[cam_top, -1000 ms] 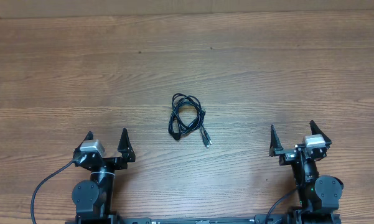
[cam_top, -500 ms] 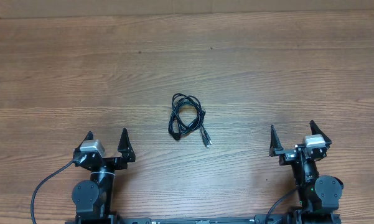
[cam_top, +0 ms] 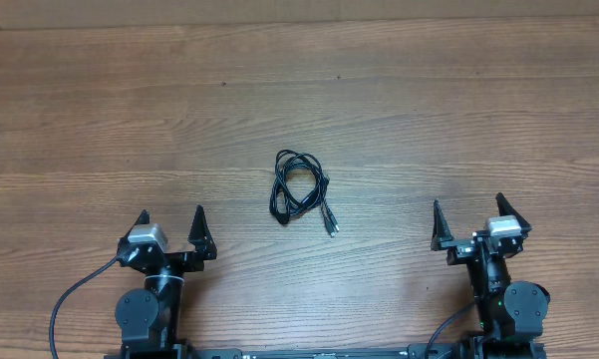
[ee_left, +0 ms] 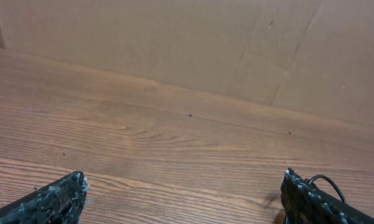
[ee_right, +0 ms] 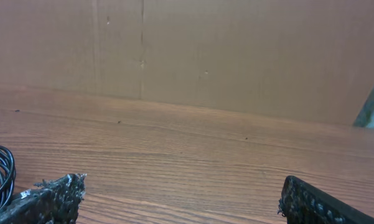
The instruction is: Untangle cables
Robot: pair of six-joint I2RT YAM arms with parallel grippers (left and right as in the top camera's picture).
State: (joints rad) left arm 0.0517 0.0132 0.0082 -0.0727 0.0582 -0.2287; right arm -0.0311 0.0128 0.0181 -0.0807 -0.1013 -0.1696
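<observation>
wood-grain table [cam_top: 399,110], brown cardboard wall [ee_right: 236,56] behind.

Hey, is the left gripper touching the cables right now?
Apart. The overhead view shows a wide stretch of bare table between the left gripper, its jaws open, and the cables lying coiled farther out.

My surface [cam_top: 429,110] is smooth wood grain with a soft sheen. The cables [cam_top: 297,185] at frame centre look like glossy black plastic. My left pincer [cam_top: 171,213] and right pincer [cam_top: 467,201] have rough, matt black fingers. The backdrop [ee_left: 174,37] across the upper frame is matt brown cardboard.
</observation>
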